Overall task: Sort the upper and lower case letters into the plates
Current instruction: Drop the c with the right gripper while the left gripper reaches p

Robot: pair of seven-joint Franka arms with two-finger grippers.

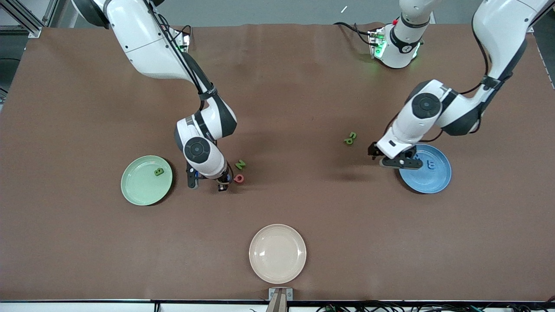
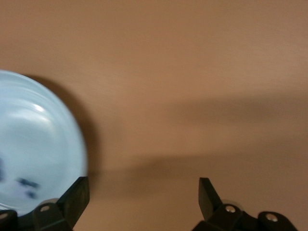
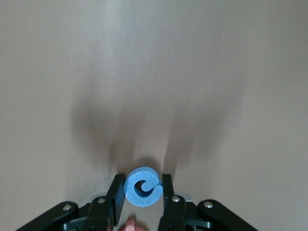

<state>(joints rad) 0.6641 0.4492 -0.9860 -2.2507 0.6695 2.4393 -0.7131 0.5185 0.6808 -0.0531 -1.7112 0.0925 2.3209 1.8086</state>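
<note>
On the table: three plates and scattered letters.
Right tool (image 3: 139, 192): fingers closed on a blue round letter (image 3: 142, 186), low over the table between the green plate and the red letter.
Left tool (image 2: 143, 199): fingers spread wide, holding nothing, over the edge of the blue plate (image 1: 431, 180).
Green plate (image 1: 141, 184): toward the right arm's end, with a green B (image 1: 159, 171) in it.
Blue plate contents: two blue letters (image 1: 430, 164).
Loose letters: green N (image 1: 240, 164) and red letter (image 1: 239, 178) just beside the right tool; two green pieces (image 1: 350, 138) near the left arm.
Cream plate (image 1: 277, 253): nearest the front camera.
</note>
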